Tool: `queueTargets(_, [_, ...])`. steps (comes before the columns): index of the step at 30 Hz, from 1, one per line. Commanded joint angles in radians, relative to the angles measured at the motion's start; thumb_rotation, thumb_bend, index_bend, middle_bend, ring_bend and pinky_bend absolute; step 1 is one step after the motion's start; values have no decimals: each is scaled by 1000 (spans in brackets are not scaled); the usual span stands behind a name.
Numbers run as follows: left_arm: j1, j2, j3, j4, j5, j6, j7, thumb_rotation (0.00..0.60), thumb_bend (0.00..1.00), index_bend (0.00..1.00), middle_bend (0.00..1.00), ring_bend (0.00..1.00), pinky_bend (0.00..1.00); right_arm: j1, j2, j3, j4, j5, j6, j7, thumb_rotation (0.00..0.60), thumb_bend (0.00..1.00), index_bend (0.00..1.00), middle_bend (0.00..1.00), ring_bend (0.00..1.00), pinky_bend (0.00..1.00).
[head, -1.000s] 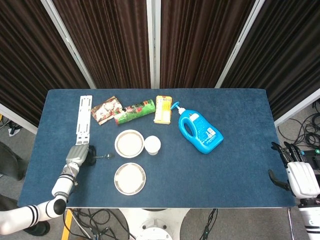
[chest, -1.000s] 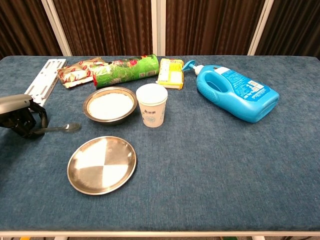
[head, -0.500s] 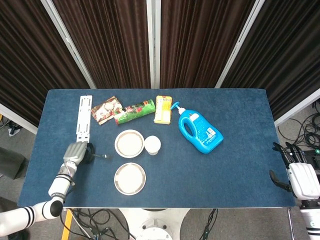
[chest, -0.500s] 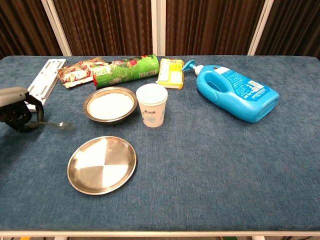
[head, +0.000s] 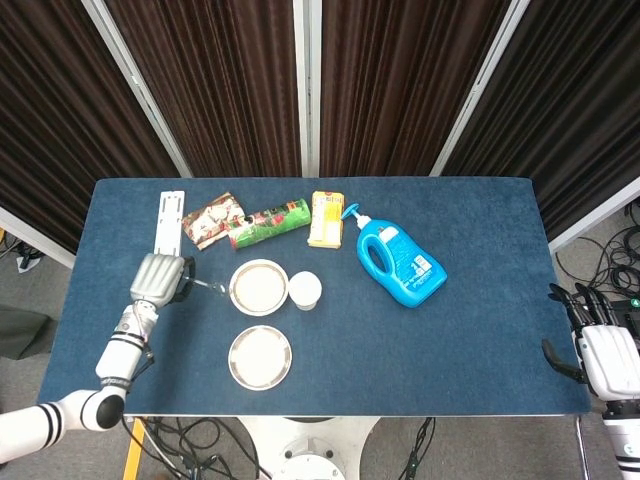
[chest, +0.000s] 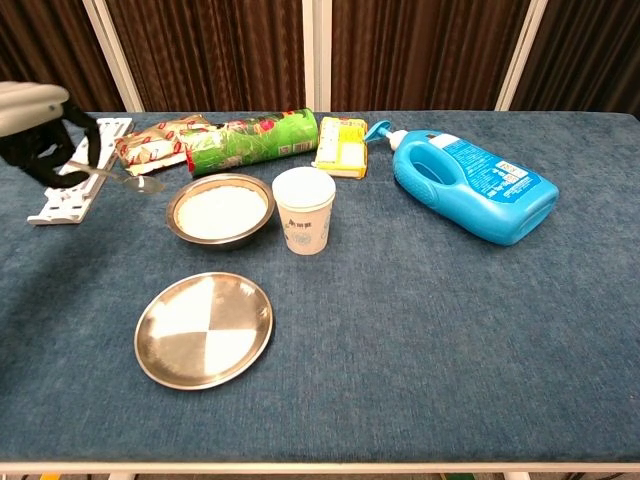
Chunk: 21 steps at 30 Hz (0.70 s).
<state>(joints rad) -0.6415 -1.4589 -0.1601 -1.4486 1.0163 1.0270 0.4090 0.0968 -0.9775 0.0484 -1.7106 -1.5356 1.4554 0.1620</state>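
My left hand (head: 158, 277) (chest: 40, 135) is raised above the table's left side and grips a metal spoon (chest: 125, 179) (head: 211, 286). The spoon's bowl points right, just short of the rim of a steel bowl (head: 258, 287) (chest: 220, 209) filled with white powder. A white paper cup (head: 305, 290) (chest: 304, 209) stands right of that bowl. An empty steel plate (head: 260, 356) (chest: 204, 329) lies in front of it. My right hand (head: 603, 355) hangs off the table's right front corner, fingers apart, holding nothing.
Along the back lie a white perforated bracket (head: 169, 230) (chest: 78, 167), a red snack packet (head: 212, 219), a green chip can (head: 270, 222) on its side and a yellow carton (head: 326, 218). A blue detergent bottle (head: 400, 262) (chest: 474, 187) lies on its side at centre right.
My left hand has lifted the spoon off the table and carried it back and right, towards the powder bowl. The right hand has barely moved.
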Motion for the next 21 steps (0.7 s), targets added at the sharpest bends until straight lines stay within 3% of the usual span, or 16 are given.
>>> queueTargets(1, [-56,-62,-23,43,9,36,111,600,470,609,960,946,1000,1,0,1,1,1,-1,1,600,297,82,210,0,0])
queueTargets(8, [-122,-187,-17,162,21,92,317,600,469,608,960,946,1000,2,3,3,5,8,-8,7,600,297,82,210,0,0])
queueTargets(15, [-164,-241,11,211,36,109,509,600,468,605,959,946,1000,0,2,3,11,14,-10,13,600,297,82,210,0,0])
queueTargets(21, [-164,-258,44,243,65,133,590,600,468,605,959,946,1000,-1,5,3,13,21,-14,15,600,297,82,210,0,0])
